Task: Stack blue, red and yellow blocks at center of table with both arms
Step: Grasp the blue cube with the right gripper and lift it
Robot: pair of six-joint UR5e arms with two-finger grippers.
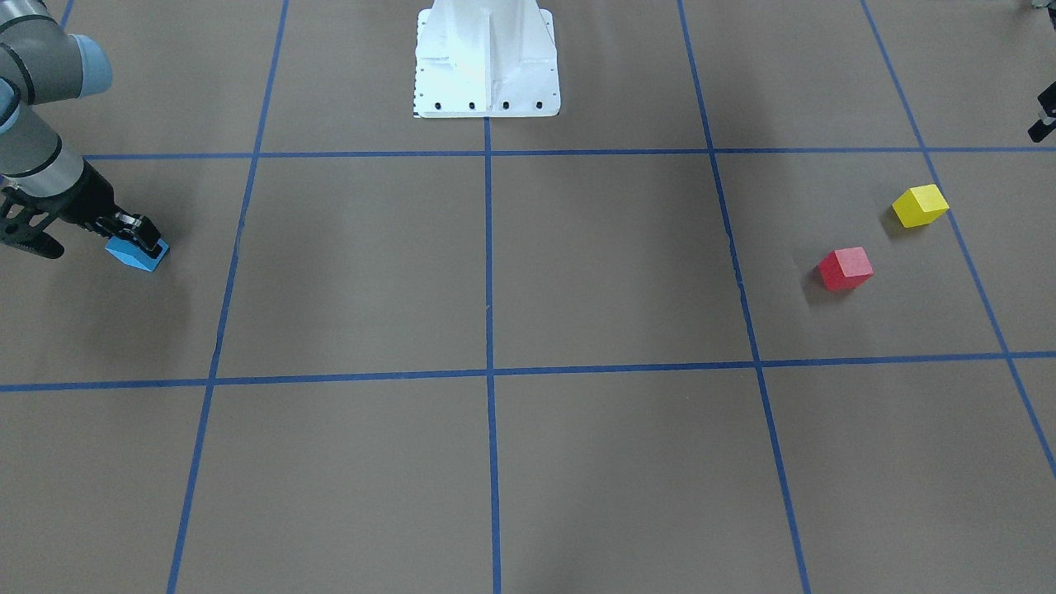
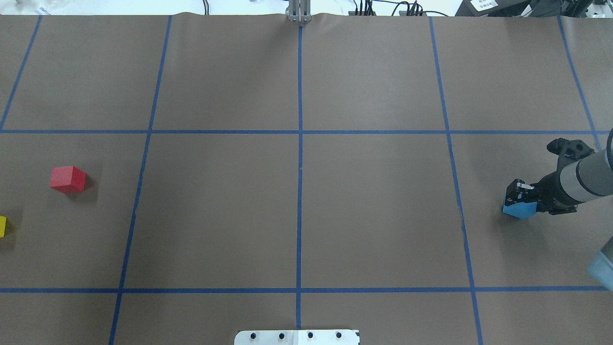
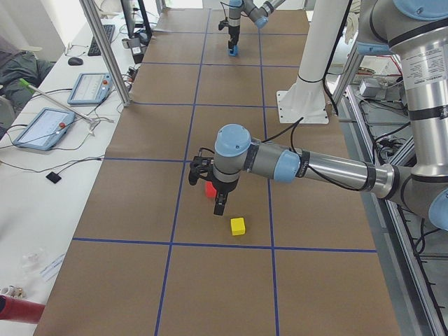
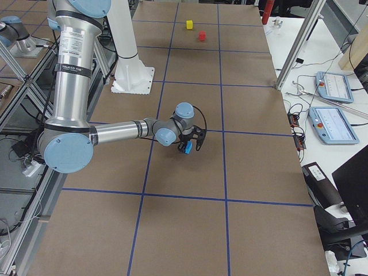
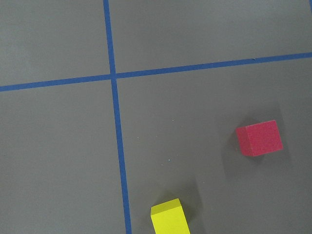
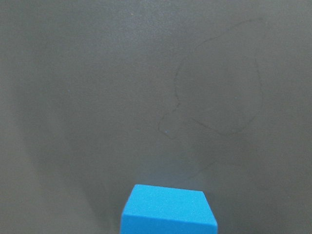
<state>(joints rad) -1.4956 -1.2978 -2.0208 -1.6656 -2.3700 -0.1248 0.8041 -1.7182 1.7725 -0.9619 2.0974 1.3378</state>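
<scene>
My right gripper (image 1: 136, 239) is shut on the blue block (image 1: 134, 255) at the table's right side, low over the paper; it also shows in the overhead view (image 2: 519, 199). The blue block (image 6: 168, 209) fills the bottom of the right wrist view. The red block (image 2: 68, 179) and the yellow block (image 2: 2, 226) lie on the left side, apart from each other. My left gripper (image 3: 220, 204) hangs above them, nearest the red block (image 3: 209, 189); only a sliver of it shows at the front view's edge, so I cannot tell if it is open or shut. The left wrist view shows the red block (image 5: 259, 138) and the yellow block (image 5: 169, 218) below.
The table is covered in brown paper with a blue tape grid; the centre crossing (image 2: 300, 132) lies between the arms. The robot's white base (image 1: 485, 62) stands at the near middle edge. Tablets and cables (image 3: 49, 126) lie beyond the far edge.
</scene>
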